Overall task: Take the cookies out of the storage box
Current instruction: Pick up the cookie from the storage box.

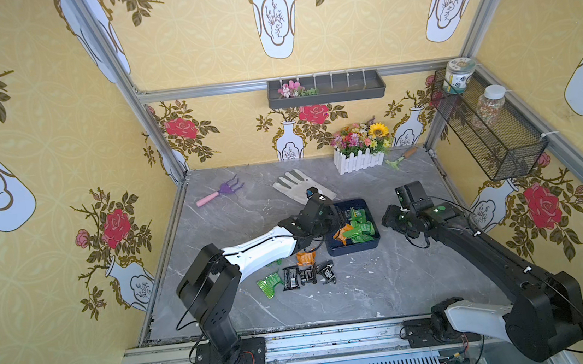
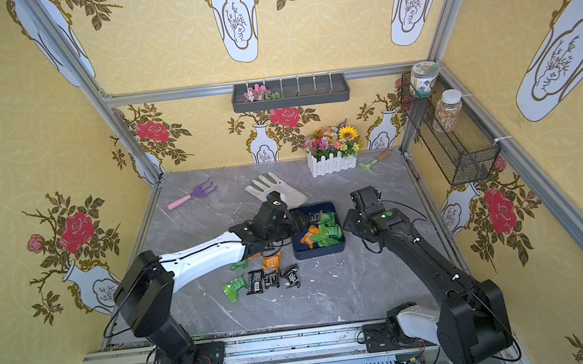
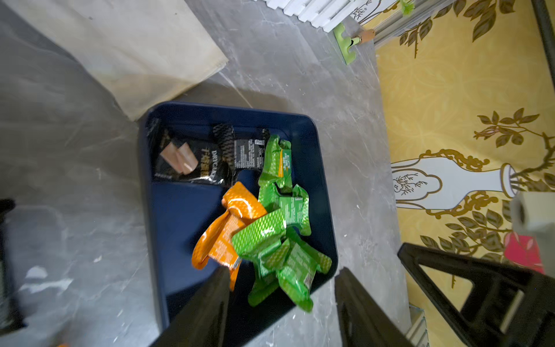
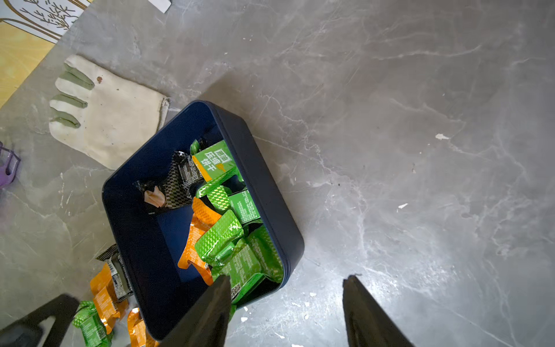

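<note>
left jaws spread, empty, hanging over the storage box [image 3: 180, 216] with green cookies [image 3: 259, 235] right below; right jaws spread too, just beside the box's wall

Green, orange, black cookies [image 3: 261, 237] (diamond-embossed foil); navy storage box [image 3: 180, 216]; grey marbled table [image 3: 75, 156].

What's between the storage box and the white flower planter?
Only bare grey table between the storage box and the white planter, as both top views show. The glove lies off to one side.
</note>
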Tool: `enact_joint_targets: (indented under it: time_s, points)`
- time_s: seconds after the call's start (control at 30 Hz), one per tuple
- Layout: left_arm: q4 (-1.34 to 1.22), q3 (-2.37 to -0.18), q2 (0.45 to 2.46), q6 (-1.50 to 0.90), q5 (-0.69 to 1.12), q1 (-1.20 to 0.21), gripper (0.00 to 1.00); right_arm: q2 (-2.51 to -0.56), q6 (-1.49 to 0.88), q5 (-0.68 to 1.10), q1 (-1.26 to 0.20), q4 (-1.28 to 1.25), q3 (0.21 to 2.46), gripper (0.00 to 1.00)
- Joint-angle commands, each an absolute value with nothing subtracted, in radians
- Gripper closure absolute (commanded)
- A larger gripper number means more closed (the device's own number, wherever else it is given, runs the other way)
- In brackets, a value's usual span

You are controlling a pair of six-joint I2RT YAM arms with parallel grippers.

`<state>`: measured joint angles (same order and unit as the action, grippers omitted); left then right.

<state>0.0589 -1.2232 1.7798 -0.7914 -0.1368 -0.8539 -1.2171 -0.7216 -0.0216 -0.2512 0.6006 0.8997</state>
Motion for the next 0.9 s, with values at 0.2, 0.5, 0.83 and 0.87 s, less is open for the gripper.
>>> enact_joint_targets:
  time_s: [0.2,0.5,0.83,0.87]
  points:
    - [0.316,-1.51,2.044,-0.609,-0.317,-0.867,0.47,-1.218,-0.683,0.039,-0.232,0.562,0.897,0.38]
    - [0.345,-1.642,2.181,-0.58,-0.322,-0.865,0.51,-1.278,-0.666,0.082,-0.219,0.524,0.912,0.38]
    - [0.38,-1.722,2.25,-0.572,-0.359,-0.861,0.59,-1.294,-0.67,0.1,-0.216,0.481,0.895,0.39]
    - [0.381,-1.724,2.255,-0.573,-0.357,-0.858,0.59,-1.295,-0.673,0.103,-0.217,0.478,0.891,0.39]
